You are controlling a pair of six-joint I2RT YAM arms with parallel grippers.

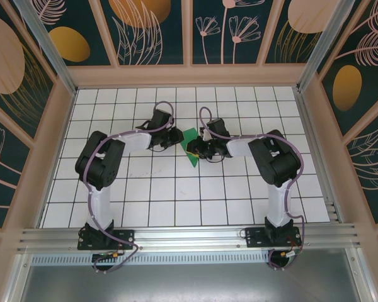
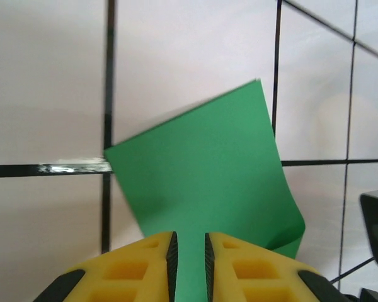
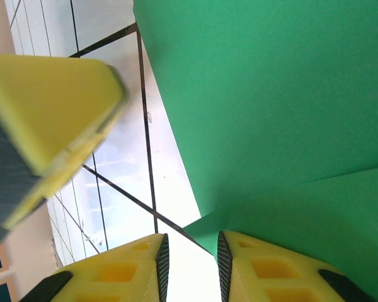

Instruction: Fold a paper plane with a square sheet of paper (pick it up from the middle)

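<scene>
The left fingers [image 2: 135, 267] stand almost together. A thin slit between them shows green, and I cannot tell whether they nip the paper or only hang over it. The right fingers [image 3: 116, 274] are a little apart with bare white tile in the gap, so they seem to grip nothing. Just beyond both lies the square sheet of paper [image 2: 208, 170]. It is mostly flat, but its corner at 5 o'clock in the left wrist view curls up, and in the right wrist view a fold line runs from about 8 o'clock to 3 o'clock. From above, the sheet sits a little toward 12 o'clock of the middle of the desk [image 1: 176, 201], with the left fingers at its 10 o'clock edge and the right at its 3 o'clock. This looks like an early fold. To do it well, one side should pin the sheet flat while the other carries the raised flap over slowly. The edges should be matched before the crease is pressed, since a hurried pull would likely skew or slide such thin paper.
</scene>
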